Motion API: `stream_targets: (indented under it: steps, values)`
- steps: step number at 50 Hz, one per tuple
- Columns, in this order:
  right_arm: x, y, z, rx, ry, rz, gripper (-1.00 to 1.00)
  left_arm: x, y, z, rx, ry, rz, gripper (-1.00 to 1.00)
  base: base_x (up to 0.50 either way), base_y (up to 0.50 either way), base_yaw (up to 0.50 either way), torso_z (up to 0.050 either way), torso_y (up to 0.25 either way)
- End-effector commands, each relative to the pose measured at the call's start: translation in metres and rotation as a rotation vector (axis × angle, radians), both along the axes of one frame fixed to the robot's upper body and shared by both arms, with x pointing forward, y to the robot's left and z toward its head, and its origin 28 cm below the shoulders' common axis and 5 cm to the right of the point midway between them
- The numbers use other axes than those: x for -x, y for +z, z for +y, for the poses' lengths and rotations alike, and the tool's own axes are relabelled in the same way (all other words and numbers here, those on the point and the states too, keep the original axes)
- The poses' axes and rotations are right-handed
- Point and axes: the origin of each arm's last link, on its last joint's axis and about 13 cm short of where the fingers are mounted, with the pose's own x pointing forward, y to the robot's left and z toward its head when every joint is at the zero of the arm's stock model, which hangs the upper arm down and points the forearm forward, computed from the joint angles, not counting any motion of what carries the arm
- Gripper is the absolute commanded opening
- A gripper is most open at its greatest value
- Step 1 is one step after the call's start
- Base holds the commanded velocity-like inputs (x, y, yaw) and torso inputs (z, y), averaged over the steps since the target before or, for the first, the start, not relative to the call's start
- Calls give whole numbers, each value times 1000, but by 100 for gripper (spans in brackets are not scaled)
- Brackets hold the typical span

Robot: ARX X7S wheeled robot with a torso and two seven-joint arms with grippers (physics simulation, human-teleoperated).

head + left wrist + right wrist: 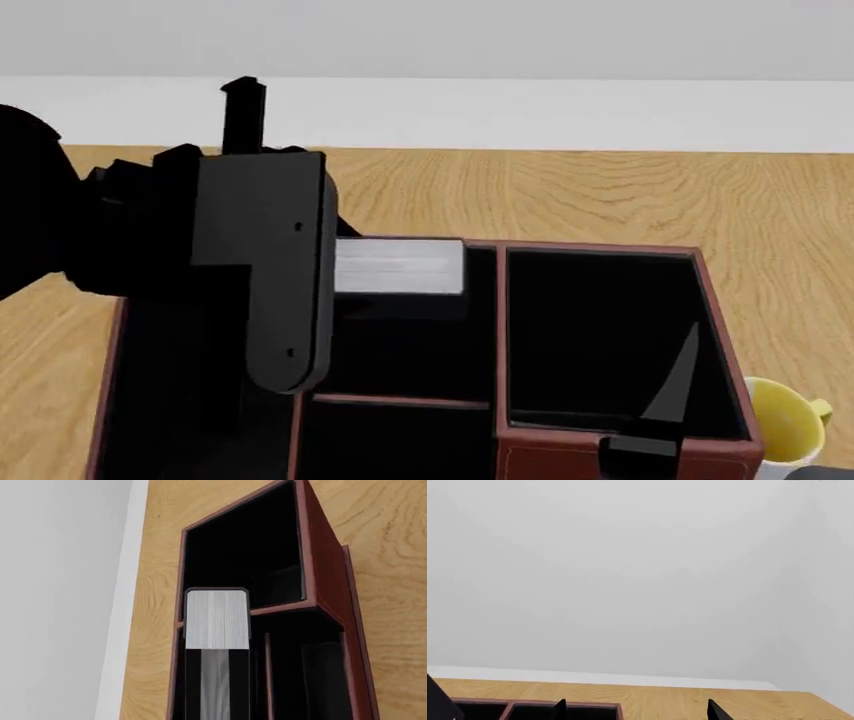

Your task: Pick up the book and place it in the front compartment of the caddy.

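Note:
The book [217,620], black-covered with white page edges, is held between the fingers of my left gripper [217,655], which is shut on it. In the head view the book [398,267] sticks out from behind my black left arm [267,290], over the far part of the middle column of the reddish-brown caddy [601,248]. Its free end lies close to the wall of the taller block [320,575]. How deep it sits I cannot tell. My right gripper [637,711] is open and holds nothing, at the caddy's near right corner.
A thin crossbar [394,402] splits the caddy's middle column. A white-and-yellow mug [785,425] stands just right of the caddy. The wooden table [601,190] ends at a white wall behind. One right finger [674,385] rises over the right compartment.

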Motion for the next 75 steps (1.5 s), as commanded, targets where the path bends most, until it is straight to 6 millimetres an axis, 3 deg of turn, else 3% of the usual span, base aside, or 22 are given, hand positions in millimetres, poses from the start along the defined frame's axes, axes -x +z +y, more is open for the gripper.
stream_targets:
  steps: [1,43,75]
  values:
    - [1,0,0,0,-1,-1,100,-8,3,-2,40,23,-61,-100,0,0,0,0,0]
    - [3,4,-2,6,-13,-5,100,-39,-29,-12,98,57,15,-100,0,0,0,0,1]
    - [7,4,-3,7,-19,-6,100,-47,-57,-16,85,52,37,-100,0,0,0,0,1]
